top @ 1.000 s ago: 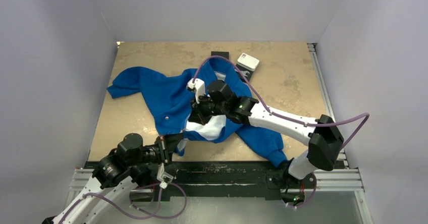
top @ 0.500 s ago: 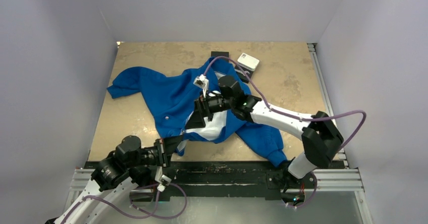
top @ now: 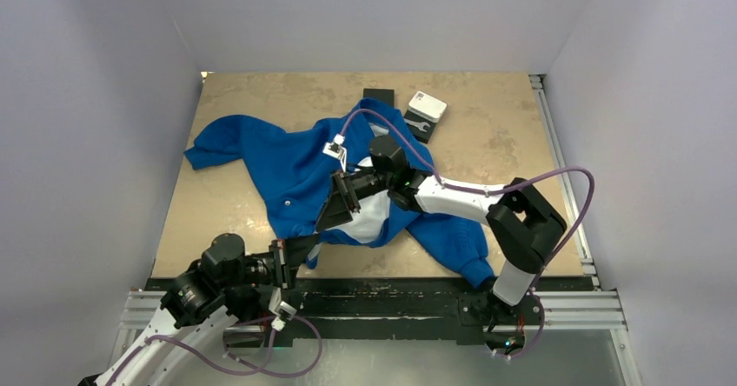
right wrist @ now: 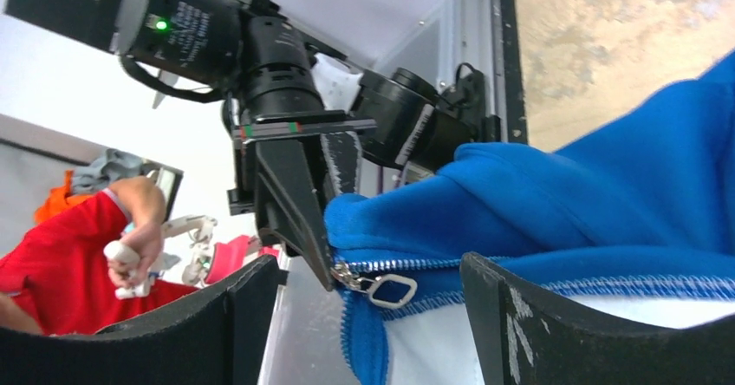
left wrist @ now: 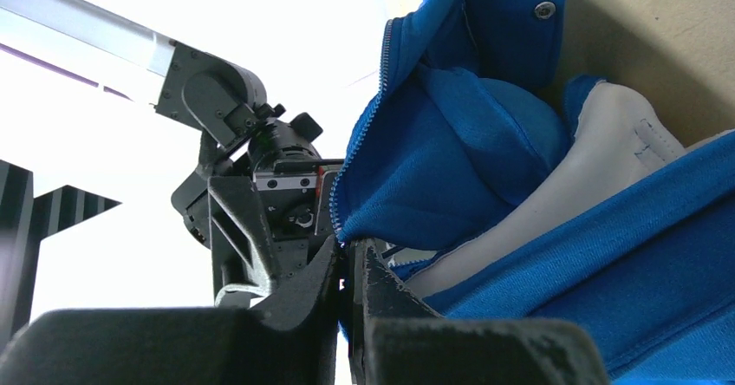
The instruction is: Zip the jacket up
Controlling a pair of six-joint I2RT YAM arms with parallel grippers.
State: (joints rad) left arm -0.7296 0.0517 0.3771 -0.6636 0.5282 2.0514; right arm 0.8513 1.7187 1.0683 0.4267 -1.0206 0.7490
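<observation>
- Right wrist view: the right gripper (right wrist: 368, 270) is seen with its jaws spread wide, one black finger on either side of the small silvery metal zipper pull (right wrist: 390, 290). Neither finger touches the pull.
- Just beside that pull, the blue hem is pinched by the left gripper (left wrist: 347, 253), whose jaws are closed tight on the fabric edge at the foot of the zipper.
- From the left wrist, the line of blue zipper teeth (left wrist: 360, 142) is seen running up from the closed jaws along the edge of the large royal-blue soft fabric jacket (left wrist: 451, 159), with the light-grey lining (left wrist: 607, 142) exposed beside it.
- A round metal snap (left wrist: 544, 9) is fixed on the blue fabric farther up.
- From above, the jacket is seen lying crumpled across the middle of the tan mottled surface (top: 495, 143). One sleeve is stretched towards the far left and the other trails to the near right edge.
- The two grippers meet at the jacket's near middle, where the white lining shows.
- A small white box (top: 428, 106) and a flat black square (top: 378, 95) are set at the far edge, just beyond the collar.
</observation>
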